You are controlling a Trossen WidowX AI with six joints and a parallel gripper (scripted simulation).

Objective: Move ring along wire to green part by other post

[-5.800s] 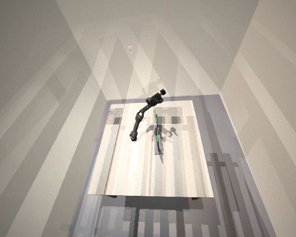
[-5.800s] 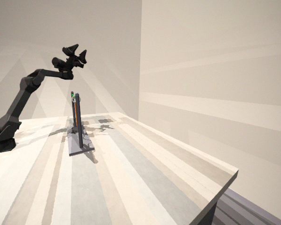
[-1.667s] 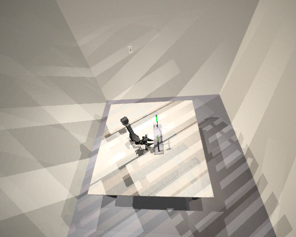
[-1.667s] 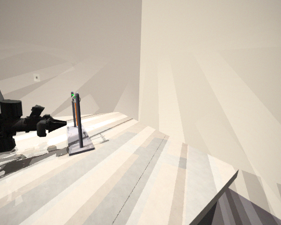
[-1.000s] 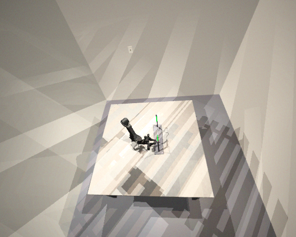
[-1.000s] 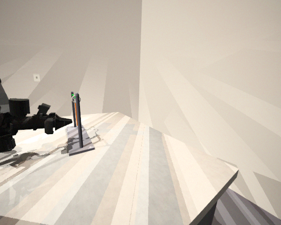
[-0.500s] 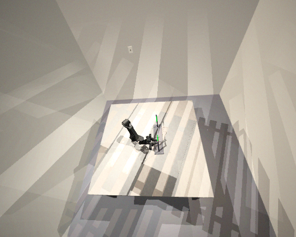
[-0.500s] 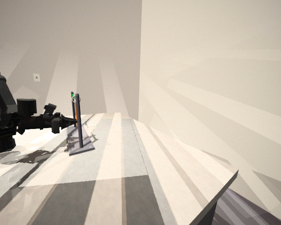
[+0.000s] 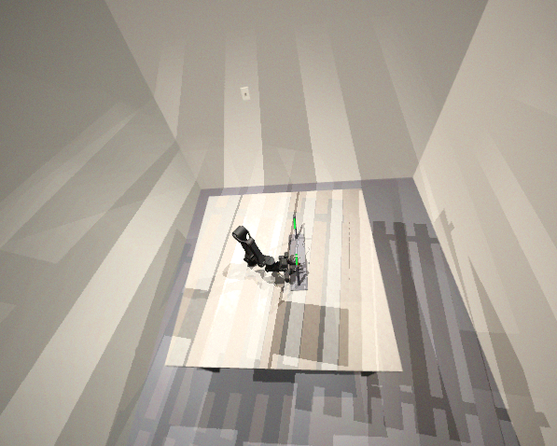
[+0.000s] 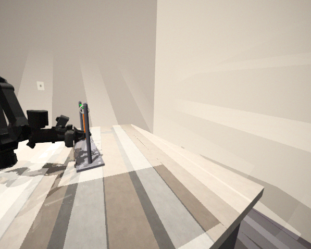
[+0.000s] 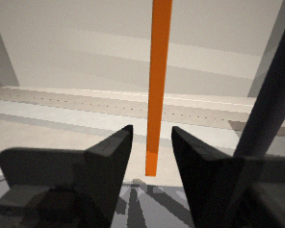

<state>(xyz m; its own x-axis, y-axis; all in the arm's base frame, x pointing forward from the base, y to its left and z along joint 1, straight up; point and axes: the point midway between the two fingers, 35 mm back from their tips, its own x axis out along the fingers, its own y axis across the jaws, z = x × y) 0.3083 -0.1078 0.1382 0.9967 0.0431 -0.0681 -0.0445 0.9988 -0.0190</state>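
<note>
A black robot gripper [image 9: 295, 264] [image 10: 87, 134] [image 11: 152, 130] has its fingers parted and released, one on each side of the slim orange handle [image 10: 84, 123] [image 11: 156, 86] near its lower end — neither finger touching it in the wrist view. The handle hangs upright from a pale ring [image 10: 79, 110] at the green wire section [image 9: 296, 259] beside the nearer dark grey post [image 10: 87, 133] [image 11: 267, 95].

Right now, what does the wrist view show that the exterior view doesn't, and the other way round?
Only wrist: the gap on each side of the orange handle, between the gripper's open fingers.

Only exterior: the pale ring, a bit of green wire and a wall plate.

Both: handle, gripper, a dark post.
</note>
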